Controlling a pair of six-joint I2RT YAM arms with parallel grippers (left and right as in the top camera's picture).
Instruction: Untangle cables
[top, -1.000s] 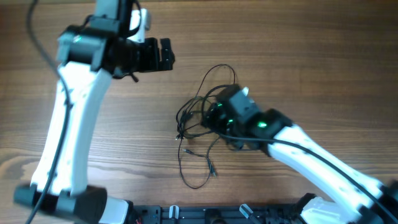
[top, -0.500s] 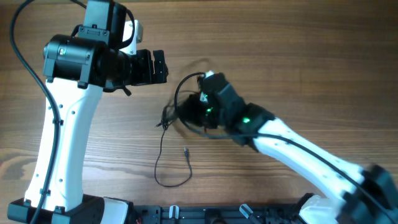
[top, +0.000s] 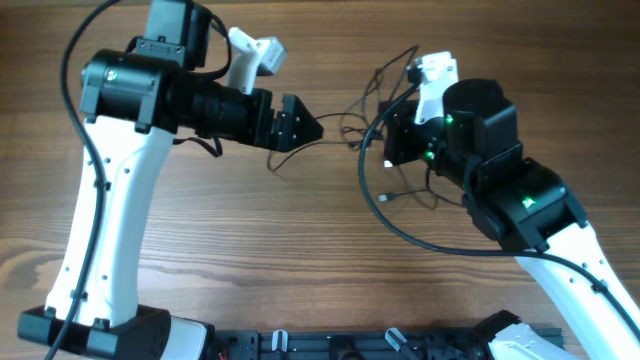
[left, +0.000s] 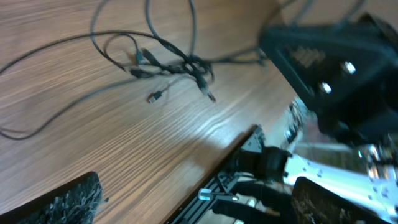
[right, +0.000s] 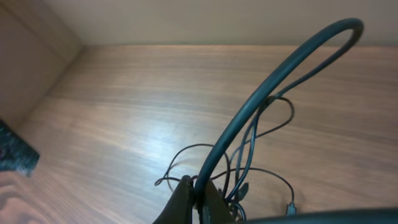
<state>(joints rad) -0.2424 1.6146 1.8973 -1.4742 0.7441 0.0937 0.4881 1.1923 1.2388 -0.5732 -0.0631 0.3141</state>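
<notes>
Place: robotics lab or test bench, by the look of it
Bench: wood-grain table (top: 330, 250); black rail (top: 350, 345) along its near edge
Machines: left arm (top: 105, 220) and right arm (top: 585, 270), white links, black joints; green lights (top: 528, 201) lit on the right one
Surround: plain beige wall (right: 217, 18)

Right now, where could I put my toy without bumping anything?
The brown wooden table is bare at the near middle, between the white left arm and white right arm, and in the far right corner. It's crowded where the thin dark cables spread between the left tool and the right tool.
</notes>
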